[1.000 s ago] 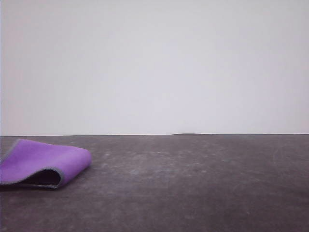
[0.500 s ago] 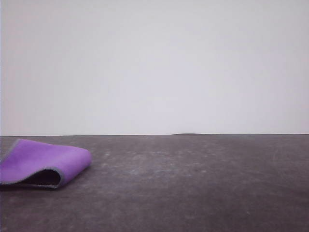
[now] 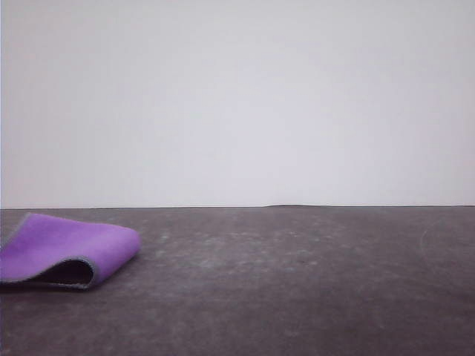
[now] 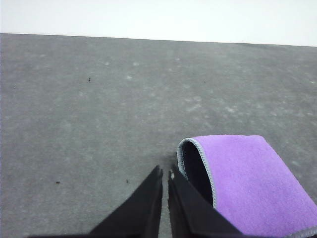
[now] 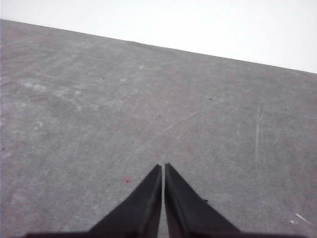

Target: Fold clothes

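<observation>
Resting low over the counter [image 4: 89,114], the left hand [image 4: 165,174] has its two black tapered fingers pressed nearly together, clenched on nothing, with only a thin slit between the tips. Just beside those tips, on the hand's right and a little ahead, lies the cloth [image 4: 247,183], doubled over itself, purple face outward, with a dark mouth where the layers gape and a pale stitched edge running round the opening. The front view shows the same cloth [image 3: 67,248] as a rounded loop, the fold bulging rather than lying creased flat.

The right hand [image 5: 163,171] is likewise clenched and empty, with scuffed grey counter ahead of it and no cloth near.

Judging by its soft curl, the cloth should be light, limp and napped like felt or microfibre, so it will drape and slide little on the matt, scratched surface. The stitched rim at the open mouth looks like the best place to pinch, a single layer near a corner, since the rounded fold offers nothing to nip.
</observation>
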Robot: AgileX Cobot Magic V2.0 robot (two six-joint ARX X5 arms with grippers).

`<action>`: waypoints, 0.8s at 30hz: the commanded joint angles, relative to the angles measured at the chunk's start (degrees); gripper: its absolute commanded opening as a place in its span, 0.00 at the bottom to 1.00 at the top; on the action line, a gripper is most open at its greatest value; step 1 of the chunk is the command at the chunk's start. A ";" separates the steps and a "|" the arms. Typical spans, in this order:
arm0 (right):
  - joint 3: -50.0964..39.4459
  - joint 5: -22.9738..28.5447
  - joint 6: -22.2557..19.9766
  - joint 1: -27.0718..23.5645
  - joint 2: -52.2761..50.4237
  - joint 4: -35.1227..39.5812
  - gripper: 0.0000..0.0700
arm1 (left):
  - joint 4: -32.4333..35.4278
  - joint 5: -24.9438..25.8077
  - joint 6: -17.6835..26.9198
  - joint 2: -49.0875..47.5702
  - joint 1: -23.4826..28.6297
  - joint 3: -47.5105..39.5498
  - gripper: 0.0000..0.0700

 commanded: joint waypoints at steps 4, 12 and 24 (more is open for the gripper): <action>-0.55 0.00 0.81 0.00 -0.09 0.59 0.01 | -0.50 -0.13 -0.24 -0.13 -0.07 -1.07 0.02; -0.55 0.00 0.81 0.00 -0.09 0.59 0.01 | -0.48 -0.13 -0.24 -0.13 -0.07 -1.07 0.02; -0.55 0.00 0.81 0.00 -0.09 0.59 0.01 | -0.48 -0.15 0.24 -0.13 -0.07 -1.07 0.02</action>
